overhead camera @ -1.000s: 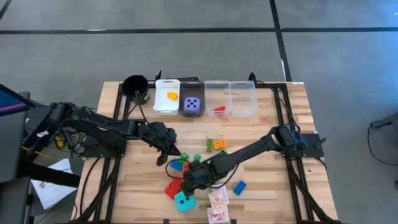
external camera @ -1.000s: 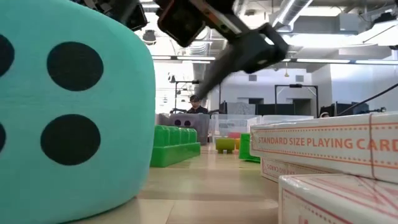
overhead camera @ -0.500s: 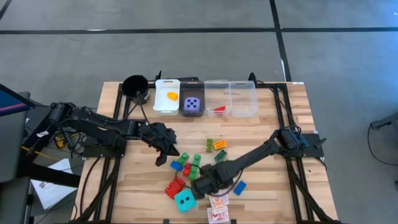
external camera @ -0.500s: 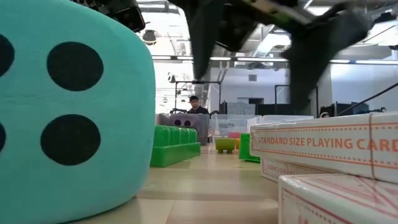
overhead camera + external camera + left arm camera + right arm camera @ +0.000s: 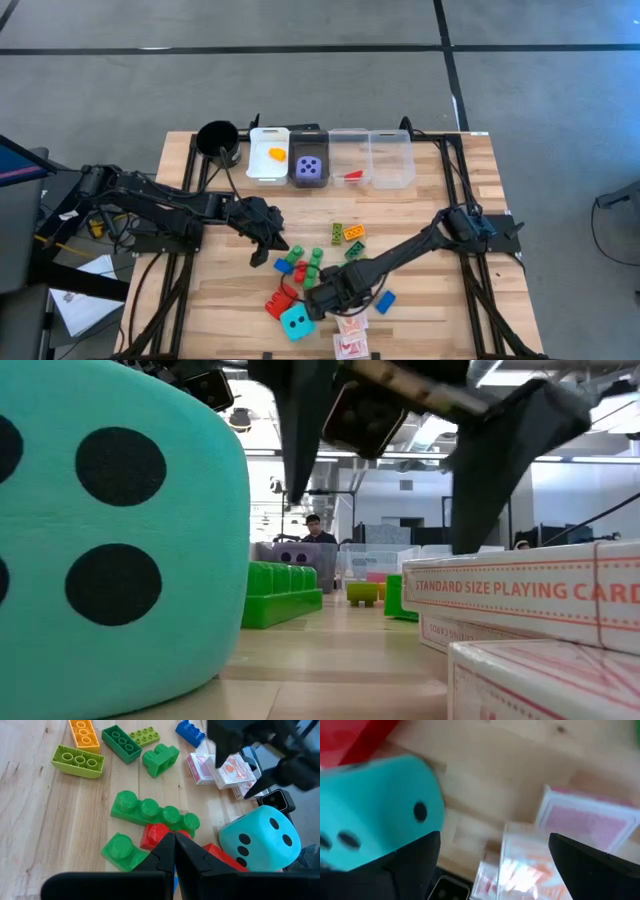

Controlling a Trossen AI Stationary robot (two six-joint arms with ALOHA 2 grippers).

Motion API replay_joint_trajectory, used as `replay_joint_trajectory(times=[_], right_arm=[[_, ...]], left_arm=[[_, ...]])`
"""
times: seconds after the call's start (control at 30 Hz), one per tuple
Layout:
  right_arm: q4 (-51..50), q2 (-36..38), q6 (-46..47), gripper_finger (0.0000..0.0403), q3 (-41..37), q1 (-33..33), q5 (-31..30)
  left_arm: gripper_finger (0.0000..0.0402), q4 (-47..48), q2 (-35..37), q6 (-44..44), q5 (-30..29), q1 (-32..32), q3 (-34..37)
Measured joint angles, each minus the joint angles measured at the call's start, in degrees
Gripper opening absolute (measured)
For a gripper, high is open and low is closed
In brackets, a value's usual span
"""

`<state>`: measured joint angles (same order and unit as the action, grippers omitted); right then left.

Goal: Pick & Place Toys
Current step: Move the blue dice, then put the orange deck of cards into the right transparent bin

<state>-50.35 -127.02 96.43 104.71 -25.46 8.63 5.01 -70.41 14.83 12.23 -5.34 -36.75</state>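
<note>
We record a grey concrete floor (image 5: 300, 90) crossed by dark lines, on which stands a light wooden table (image 5: 230, 300) with a black frame along its edges. Beyond the table's far edge, seen level across its top, we note an open hall with white walls (image 5: 590, 500), a ceiling (image 5: 560, 400) carrying long strip lights and exposed pipes, black metal stands, and a person (image 5: 314, 530) seated at a workstation. Beside the table's left edge we list a dark screen (image 5: 15, 160) and loose sheets of paper (image 5: 85, 300) lying on the floor.
</note>
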Motion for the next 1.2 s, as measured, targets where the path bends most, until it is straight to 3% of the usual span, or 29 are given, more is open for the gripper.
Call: replay_joint_trajectory(times=[0.33, 0.53, 0.83, 1.03, 1.2], right_arm=[[9.1, -3.7, -5.0, 0.0366, 1.1, 1.3, 4.8], [16.8, -2.6, -9.9, 0.0366, 1.8, 1.7, -3.8], [3.6, -2.6, -3.0, 0.0366, 2.0, -0.1, -1.6], [-8.3, -2.5, 2.1, 0.0366, 9.0, -3.8, -1.3], [-14.7, -2.4, 9.8, 0.0366, 14.4, -7.0, -4.9]], left_arm=[[0.0001, 0.4, 0.0, 0.0, 0.0, 0.0, 0.0], [0.0001, 1.9, 0.0, -1.9, 0.0, 0.0, 0.0], [0.0001, 3.0, 0.0, -2.6, 0.0, 0.0, 0.0], [0.0001, 2.6, 0.0, -2.6, 0.0, 0.0, 0.0], [0.0001, 2.5, 0.0, -2.6, 0.0, 0.0, 0.0]])
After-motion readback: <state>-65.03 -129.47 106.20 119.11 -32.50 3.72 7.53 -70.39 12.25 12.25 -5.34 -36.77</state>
